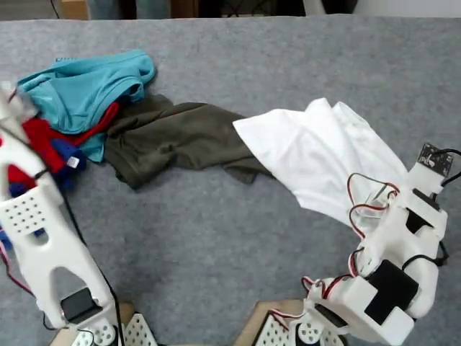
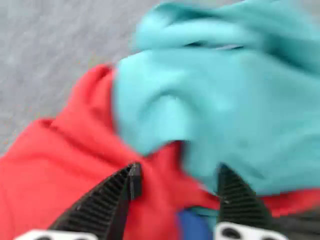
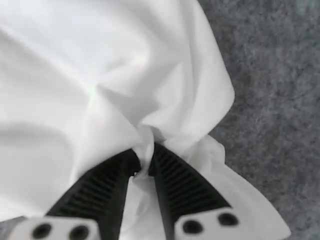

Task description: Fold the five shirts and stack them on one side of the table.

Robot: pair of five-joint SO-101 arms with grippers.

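Spreading the first shirt, I judge: the right tool (image 3: 142,165) pinches a fold of the white shirt (image 3: 100,75) near the right edge of the tabletop (image 1: 216,245) and must next pull it flat (nothing is folded yet). The left tool (image 2: 175,185), spread, hangs over the red shirt (image 2: 50,170) and teal shirt (image 2: 225,100) at the left edge; the high view adds the olive shirt (image 1: 173,137) between.

Plain teal shirt (image 1: 83,90), solid red shirt (image 1: 39,137), a blue scrap (image 1: 66,153), possibly another shirt, dark olive shirt (image 1: 173,137), clean white shirt (image 1: 324,155), speckled grey table (image 1: 216,238).
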